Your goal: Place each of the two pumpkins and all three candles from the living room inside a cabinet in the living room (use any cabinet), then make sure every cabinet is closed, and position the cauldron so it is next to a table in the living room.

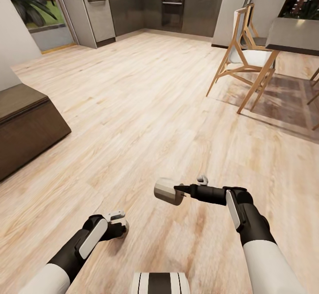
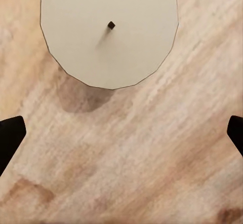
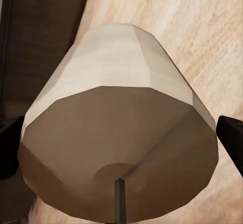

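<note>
Pictured mid-errand on the pale wood floor (image 1: 146, 107): a cream candle (image 1: 169, 191) carried on its side in the right gripper (image 1: 177, 191), pinched between dark fingers (image 3: 234, 144) that showed at either flank of the wax, wick end toward the wrist camera, apparently held clear of the floor for transport to storage. Seen below the left gripper (image 1: 118, 225), a second candle (image 2: 109, 30), standing upright on the boards just beyond the fingertips, wick (image 2: 111, 26) up and a soft shadow beside it; fingers (image 2: 10, 138) spread wide and apart from it, closing on nothing, probably lined up for a pick. Left of the carried candle and well apart from it, the end of the long dark-brown cabinet (image 1: 26, 127), fronts flush as far as could be told, likely the destination for both pieces. Far beyond the candle, grey kitchen units (image 1: 146, 12) with an oven (image 1: 173, 10); off to its right, a wooden chair (image 1: 246, 59) beside a dark dining table (image 1: 294, 34). No pumpkins, cauldron or coffee table on show. Judged early in the task, with storing not yet begun.
</note>
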Tool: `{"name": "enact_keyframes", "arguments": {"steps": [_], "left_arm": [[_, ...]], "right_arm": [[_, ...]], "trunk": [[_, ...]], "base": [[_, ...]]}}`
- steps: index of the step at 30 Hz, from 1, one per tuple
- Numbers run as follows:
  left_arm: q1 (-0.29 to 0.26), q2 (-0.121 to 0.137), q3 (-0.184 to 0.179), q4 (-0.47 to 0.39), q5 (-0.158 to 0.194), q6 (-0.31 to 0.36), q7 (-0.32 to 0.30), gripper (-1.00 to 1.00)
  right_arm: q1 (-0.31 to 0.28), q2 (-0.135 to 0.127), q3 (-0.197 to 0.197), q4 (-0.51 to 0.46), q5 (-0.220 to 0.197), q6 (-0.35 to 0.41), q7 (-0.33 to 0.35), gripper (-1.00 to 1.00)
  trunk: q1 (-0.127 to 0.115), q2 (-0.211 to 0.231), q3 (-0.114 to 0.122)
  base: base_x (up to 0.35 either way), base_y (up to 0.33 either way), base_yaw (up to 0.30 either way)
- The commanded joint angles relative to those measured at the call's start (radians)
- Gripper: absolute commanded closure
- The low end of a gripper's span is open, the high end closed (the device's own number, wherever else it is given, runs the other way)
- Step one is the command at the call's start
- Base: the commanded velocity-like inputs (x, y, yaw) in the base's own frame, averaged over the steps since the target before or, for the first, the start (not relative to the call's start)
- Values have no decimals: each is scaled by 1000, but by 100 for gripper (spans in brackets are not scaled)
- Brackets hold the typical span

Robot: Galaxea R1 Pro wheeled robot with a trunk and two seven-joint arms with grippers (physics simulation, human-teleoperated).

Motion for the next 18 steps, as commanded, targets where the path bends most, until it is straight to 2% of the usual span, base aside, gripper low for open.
{"name": "enact_keyframes", "arguments": {"steps": [1, 14, 18], "left_arm": [[-1, 1, -4, -1, 10, 0, 10, -100], [-1, 1, -2, -1, 10, 0, 10, -100], [-1, 2, -2, -1, 11, 0, 10, -100]], "right_arm": [[-1, 1, -3, 0, -1, 8, 2, 100], [-1, 3, -3, 0, 0, 8, 3, 100], [-1, 3, -2, 0, 2, 8, 4, 100]], "trunk": [[0, 0, -1], [0, 0, -1], [0, 0, -1]], "base": [[26, 0, 0], [143, 11, 0], [125, 134, 0]]}}
